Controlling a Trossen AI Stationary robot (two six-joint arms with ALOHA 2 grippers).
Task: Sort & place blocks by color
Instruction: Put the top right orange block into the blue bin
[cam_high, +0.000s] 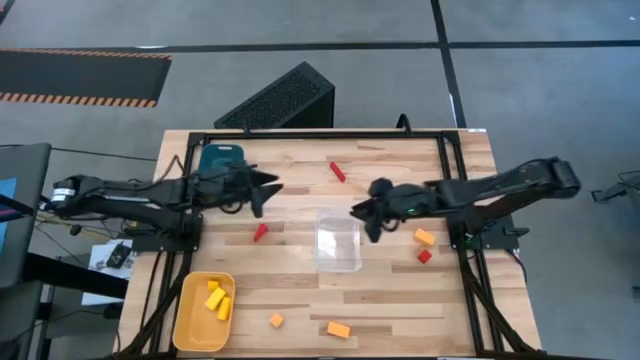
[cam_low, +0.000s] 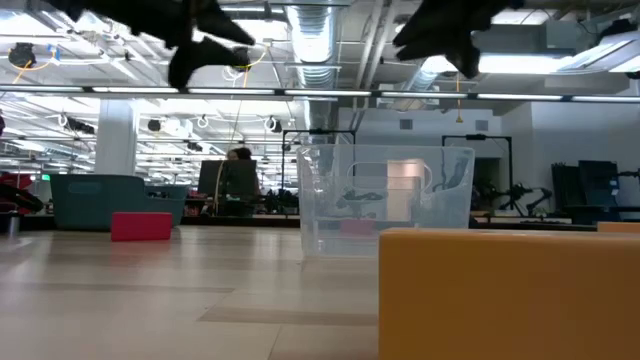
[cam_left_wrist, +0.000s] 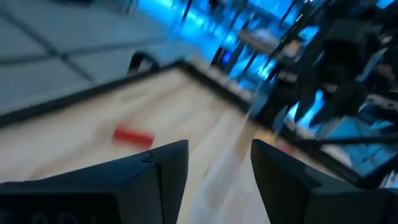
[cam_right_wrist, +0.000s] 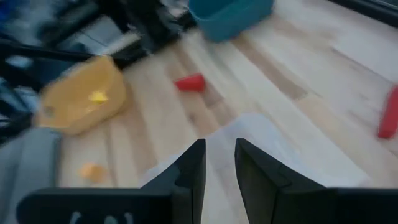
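Orange block (cam_low: 508, 293) (cropped, close) hiding table, clear box (cam_low: 385, 200) behind

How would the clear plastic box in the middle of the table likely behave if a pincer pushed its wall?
The clear plastic box looks thin-walled and empty, so it is probably light and would slide on the smooth wooden table rather than resist. Standing tall and open-topped, a high push might tip it. Its walls may flex.

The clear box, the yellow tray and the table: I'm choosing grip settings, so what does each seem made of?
Clear box: thin transparent plastic, probably; the room shows through it in the low view. Yellow tray: looks like smooth moulded plastic, with rounded corners and uniform colour. Table: pale wood planks with visible grain, matte.
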